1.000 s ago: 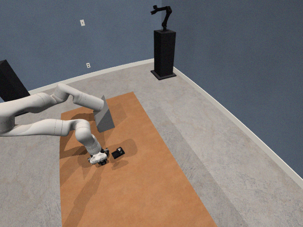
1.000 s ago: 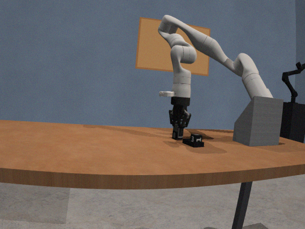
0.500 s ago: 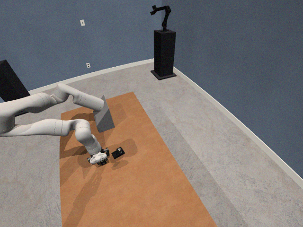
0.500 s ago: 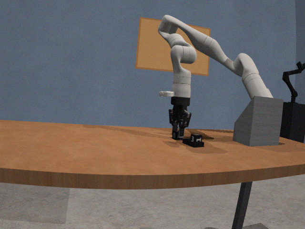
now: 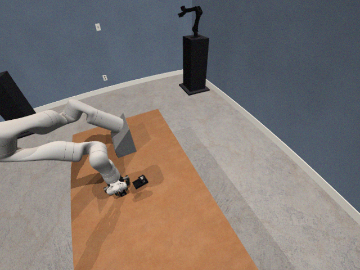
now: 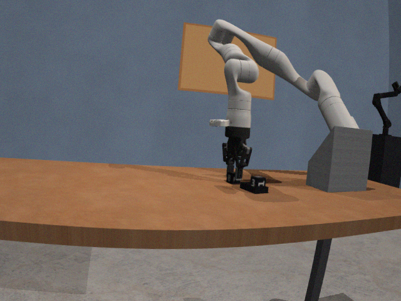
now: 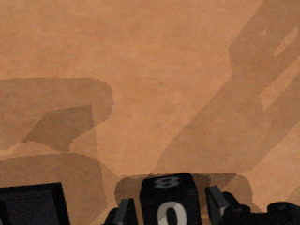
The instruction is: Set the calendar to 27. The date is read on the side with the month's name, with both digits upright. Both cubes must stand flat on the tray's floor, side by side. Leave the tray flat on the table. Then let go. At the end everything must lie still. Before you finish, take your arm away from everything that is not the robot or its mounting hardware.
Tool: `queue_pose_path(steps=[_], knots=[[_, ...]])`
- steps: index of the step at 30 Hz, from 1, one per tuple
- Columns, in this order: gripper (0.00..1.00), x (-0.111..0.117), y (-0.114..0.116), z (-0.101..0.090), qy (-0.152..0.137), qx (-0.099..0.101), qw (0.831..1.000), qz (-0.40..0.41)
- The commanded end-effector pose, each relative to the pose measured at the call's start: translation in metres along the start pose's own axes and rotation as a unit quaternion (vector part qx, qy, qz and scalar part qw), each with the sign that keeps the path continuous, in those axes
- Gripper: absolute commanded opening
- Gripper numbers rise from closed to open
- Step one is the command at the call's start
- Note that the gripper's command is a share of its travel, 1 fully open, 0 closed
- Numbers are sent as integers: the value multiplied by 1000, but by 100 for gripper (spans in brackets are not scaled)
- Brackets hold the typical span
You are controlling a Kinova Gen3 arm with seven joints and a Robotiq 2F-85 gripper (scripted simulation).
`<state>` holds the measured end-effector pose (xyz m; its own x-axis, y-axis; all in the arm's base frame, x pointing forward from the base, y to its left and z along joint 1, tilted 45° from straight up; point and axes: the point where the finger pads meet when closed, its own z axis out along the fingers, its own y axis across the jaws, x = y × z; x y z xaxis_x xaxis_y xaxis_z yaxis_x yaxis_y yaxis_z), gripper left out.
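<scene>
Calendar tray [image 6: 255,188] is sitting flat on the table [image 6: 129,200], right of frame centre in the exterior view, carrying one cube [image 6: 258,180]. Just left of it, the other cube [image 7: 170,202] is standing on the table between the fingers of the gripper [image 6: 235,176], which is spreading apart, gripping nothing.

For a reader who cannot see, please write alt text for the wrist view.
A black number cube, showing 0 on top and 8 on a side face, sits on the wooden table between the open fingers of the hand. A dark tray corner shows lower left.
</scene>
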<state>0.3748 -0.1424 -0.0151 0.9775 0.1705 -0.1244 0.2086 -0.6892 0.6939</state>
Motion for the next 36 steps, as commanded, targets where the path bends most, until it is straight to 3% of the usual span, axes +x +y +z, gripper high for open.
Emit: queue_pose_path(steps=[1, 7, 9, 19, 28, 29, 36], knots=[[48, 2, 0, -6, 3, 0, 1000, 0], [48, 2, 0, -32, 3, 0, 1000, 0], [48, 2, 0, -32, 3, 0, 1000, 0], [48, 1, 0, -81, 3, 0, 1000, 0], [48, 1, 0, -89, 3, 0, 1000, 0], [100, 1, 0, -89, 3, 0, 1000, 0], [100, 1, 0, -89, 3, 0, 1000, 0]])
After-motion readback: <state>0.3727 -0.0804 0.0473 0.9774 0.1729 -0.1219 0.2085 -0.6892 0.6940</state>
